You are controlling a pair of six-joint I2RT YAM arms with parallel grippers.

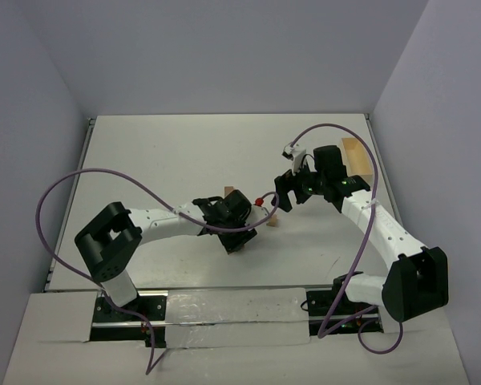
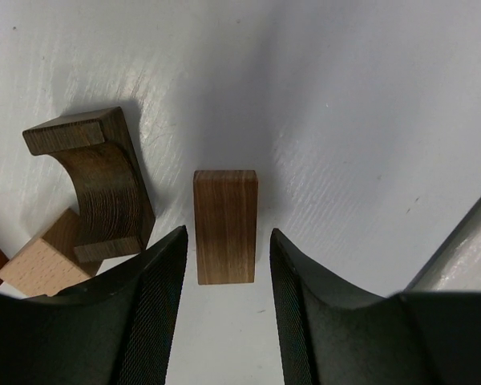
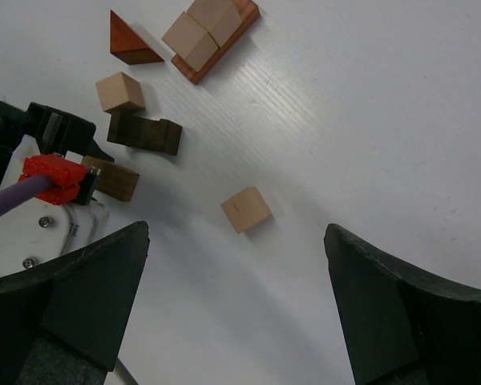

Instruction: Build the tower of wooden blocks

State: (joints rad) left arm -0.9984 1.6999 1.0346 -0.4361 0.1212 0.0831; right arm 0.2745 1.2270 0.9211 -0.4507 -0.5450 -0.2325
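My left hand (image 2: pixel 228 237) is down on the table (image 1: pixel 168 160) with its fingers astride the brown bar (image 2: pixel 224 227). It is released, not yet gripping, with a thin strip of table showing on either side of the bar. My right hand (image 3: pixel 235 234) hangs spread wide and empty above a loose pale cube (image 3: pixel 246 209). I see no wood block tower standing. Its pieces lie scattered, and the nearest thing to a start is the reddish bar (image 3: pixel 224 36), which seems to carry two pale cubes. The wedge (image 3: pixel 131 40) lies just beside it. The worry is on my left: the dark arch (image 2: pixel 96 188) and another pale cube (image 2: pixel 40 265) sit close by that finger. If I drift that way while closing, I judge I would shove them. An uneven squeeze would twist the bar out of line, and a grip near its end could let it tip on the lift. On the bar's other side the table is bare, so I would lift straight up and swing out that way. My cable's red plug (image 3: pixel 52 178) lies at the left wrist and could snag if the two hands crowd together.
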